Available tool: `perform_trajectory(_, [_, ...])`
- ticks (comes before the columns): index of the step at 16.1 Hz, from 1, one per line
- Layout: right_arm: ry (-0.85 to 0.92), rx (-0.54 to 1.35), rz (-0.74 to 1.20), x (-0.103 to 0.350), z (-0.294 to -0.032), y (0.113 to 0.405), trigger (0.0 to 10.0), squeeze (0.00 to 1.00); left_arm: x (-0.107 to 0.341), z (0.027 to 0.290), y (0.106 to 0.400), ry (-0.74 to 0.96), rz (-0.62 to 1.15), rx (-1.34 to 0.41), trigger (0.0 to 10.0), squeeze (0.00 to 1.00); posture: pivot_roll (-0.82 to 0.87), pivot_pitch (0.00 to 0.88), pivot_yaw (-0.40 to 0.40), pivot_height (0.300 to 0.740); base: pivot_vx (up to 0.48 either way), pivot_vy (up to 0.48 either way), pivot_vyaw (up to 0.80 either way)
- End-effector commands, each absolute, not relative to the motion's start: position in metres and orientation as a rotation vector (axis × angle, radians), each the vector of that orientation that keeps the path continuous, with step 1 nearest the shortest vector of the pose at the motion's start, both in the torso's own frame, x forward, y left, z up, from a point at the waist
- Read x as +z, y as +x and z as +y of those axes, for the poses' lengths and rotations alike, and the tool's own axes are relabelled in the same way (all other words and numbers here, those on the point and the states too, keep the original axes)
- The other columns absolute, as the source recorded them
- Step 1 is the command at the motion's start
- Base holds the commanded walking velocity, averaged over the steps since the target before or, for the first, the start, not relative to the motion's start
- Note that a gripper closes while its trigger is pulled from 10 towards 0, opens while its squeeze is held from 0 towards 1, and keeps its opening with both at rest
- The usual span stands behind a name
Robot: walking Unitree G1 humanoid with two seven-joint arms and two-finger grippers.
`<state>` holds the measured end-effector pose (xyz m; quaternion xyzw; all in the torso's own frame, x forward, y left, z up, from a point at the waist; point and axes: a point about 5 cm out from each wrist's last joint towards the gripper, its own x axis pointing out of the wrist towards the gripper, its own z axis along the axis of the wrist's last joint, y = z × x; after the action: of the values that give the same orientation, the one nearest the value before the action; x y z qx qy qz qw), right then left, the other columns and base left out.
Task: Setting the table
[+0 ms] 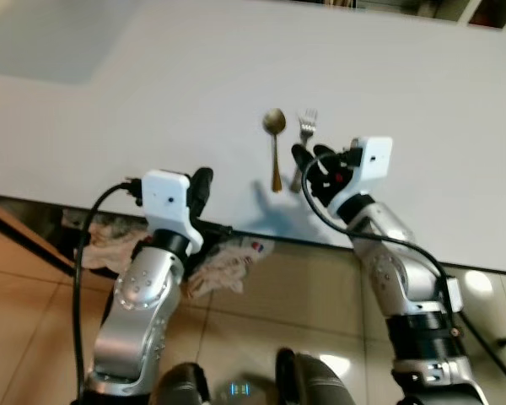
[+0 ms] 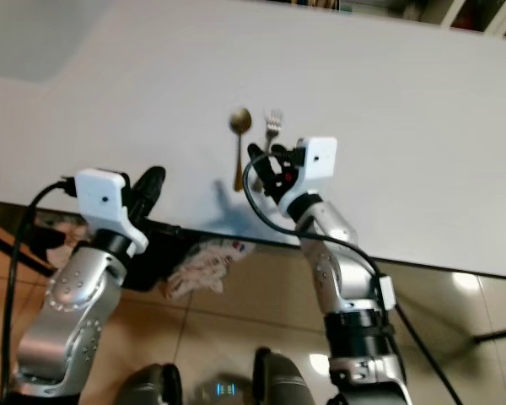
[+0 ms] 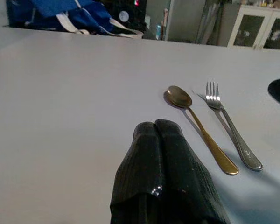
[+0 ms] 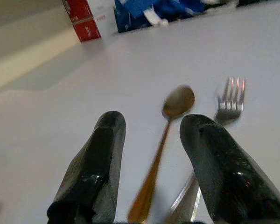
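Spoon (image 1: pixel 274 143) and fork (image 1: pixel 304 139) lie side by side, centre frame on white table (image 1: pixel 152 101). Right gripper (image 4: pixel 151 168) spread wide over fork handle, empty. Left gripper (image 3: pixel 161 154) pinched together, empty. Plates, glasses likely outstanding.

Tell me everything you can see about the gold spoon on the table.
The gold spoon looks like brass-toned metal, with an oval bowl and a long slim handle. It lies flat on the white table, bowl away from the robot and handle end toward the near edge. A silver fork lies just to its right, roughly parallel; whether they touch near the handle ends is unclear. The right hand hovers open at the handle ends, fingers to the right of the spoon's handle, not gripping it.
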<state>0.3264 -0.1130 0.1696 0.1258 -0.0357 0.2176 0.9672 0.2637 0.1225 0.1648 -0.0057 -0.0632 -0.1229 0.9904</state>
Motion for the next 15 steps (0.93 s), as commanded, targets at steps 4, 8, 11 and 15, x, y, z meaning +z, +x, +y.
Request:
perform_trajectory(4, [0.221,0.461,-0.100,0.166,-0.108,0.324,10.0,0.00,0.148,0.132,0.264,0.005,-0.084,-0.199,10.0,0.00,-0.10,0.080,-0.026,0.740,0.000,0.480,0.00])
perform_trajectory(8, [0.197,0.450,-0.100,0.162,-0.107,0.327,10.0,0.00,0.134,0.131,0.263,-0.006,-0.048,-0.200,10.0,0.00,-0.10,0.072,-0.027,0.740,0.000,0.480,0.00])
perform_trajectory(11, [0.172,0.456,-0.059,0.150,-0.103,0.325,10.0,0.00,0.126,0.131,0.263,-0.017,-0.029,-0.197,10.0,0.00,-0.09,0.065,-0.025,0.740,0.000,0.480,0.00])
perform_trajectory(15, [0.120,0.439,-0.025,0.136,-0.099,0.324,10.0,0.00,0.113,0.128,0.260,-0.014,0.006,-0.217,10.0,0.00,-0.08,0.047,-0.013,0.740,0.000,0.480,0.00])
